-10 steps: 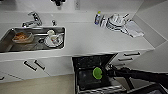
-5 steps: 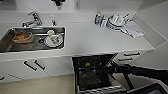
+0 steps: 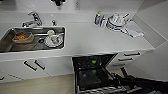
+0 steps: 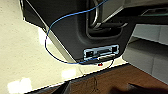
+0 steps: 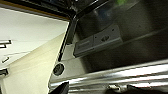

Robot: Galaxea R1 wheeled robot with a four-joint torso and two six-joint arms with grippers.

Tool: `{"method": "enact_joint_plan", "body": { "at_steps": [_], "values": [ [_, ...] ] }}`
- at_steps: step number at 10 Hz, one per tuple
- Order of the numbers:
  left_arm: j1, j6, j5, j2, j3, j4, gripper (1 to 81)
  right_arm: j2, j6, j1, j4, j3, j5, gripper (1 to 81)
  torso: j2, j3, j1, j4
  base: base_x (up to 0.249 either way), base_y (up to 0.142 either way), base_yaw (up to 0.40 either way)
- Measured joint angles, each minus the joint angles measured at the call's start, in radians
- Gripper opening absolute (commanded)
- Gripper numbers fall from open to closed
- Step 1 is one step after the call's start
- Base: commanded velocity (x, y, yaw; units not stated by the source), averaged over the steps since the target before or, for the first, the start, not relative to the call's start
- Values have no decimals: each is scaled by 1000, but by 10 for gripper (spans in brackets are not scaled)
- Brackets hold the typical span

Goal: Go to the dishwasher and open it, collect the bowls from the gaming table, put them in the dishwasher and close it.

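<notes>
While dishwasher (image 3: 93, 75) sits open under surface (image 3: 100, 37), green bowl (image 3: 93, 61) in rack; right arm (image 3: 140, 83) near door. Pincer state: can't tell. Lift door evenly, w/o snagging rack.

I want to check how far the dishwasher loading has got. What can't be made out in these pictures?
- Head view: inside the open dishwasher a green patch shows, too blurred and dark to tell a bowl or to count any.
- Head view: the dishwasher door's front edge is cut off by the picture's bottom edge.
- Head view: the right arm is dark and blurred; its gripper state cannot be told.
- Left wrist view: robot parts hide the scene.
</notes>
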Motion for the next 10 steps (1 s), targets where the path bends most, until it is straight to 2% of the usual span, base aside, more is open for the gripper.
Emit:
{"method": "enact_joint_plan", "body": {
  "at_steps": [3,6,8,10],
  "values": [
    [-12,0,-1,5,-19,-2,811,-122,-50,-174,0,53,4,811,0,0,0,0,0,0,0],
    [-12,3,-9,2,-22,-2,811,-207,-126,-323,-1,123,74,811,0,0,0,0,0,0,0],
    [-13,3,-11,-1,-23,-2,811,-226,-175,-433,-1,111,131,811,0,0,0,0,0,0,0],
    [-13,3,-13,-1,-23,-2,811,-183,-217,-517,-1,14,171,811,0,0,0,0,0,0,0]
  ]
}}
